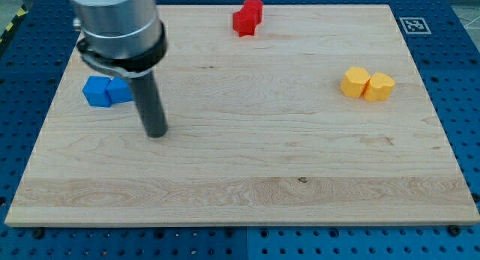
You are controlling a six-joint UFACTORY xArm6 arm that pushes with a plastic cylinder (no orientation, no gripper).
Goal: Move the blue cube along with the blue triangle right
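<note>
A blue cube (96,91) lies near the board's left edge, with a blue triangle (120,91) touching its right side. The arm's dark rod partly covers the triangle's right end. My tip (156,132) rests on the board just right of and a little below the two blue blocks, apart from them.
Two red blocks (247,17) sit together at the view's top centre. Two yellow blocks (367,85) sit side by side at the view's right. The wooden board (240,185) lies on a blue perforated table; a marker tag (414,25) sits off its top right corner.
</note>
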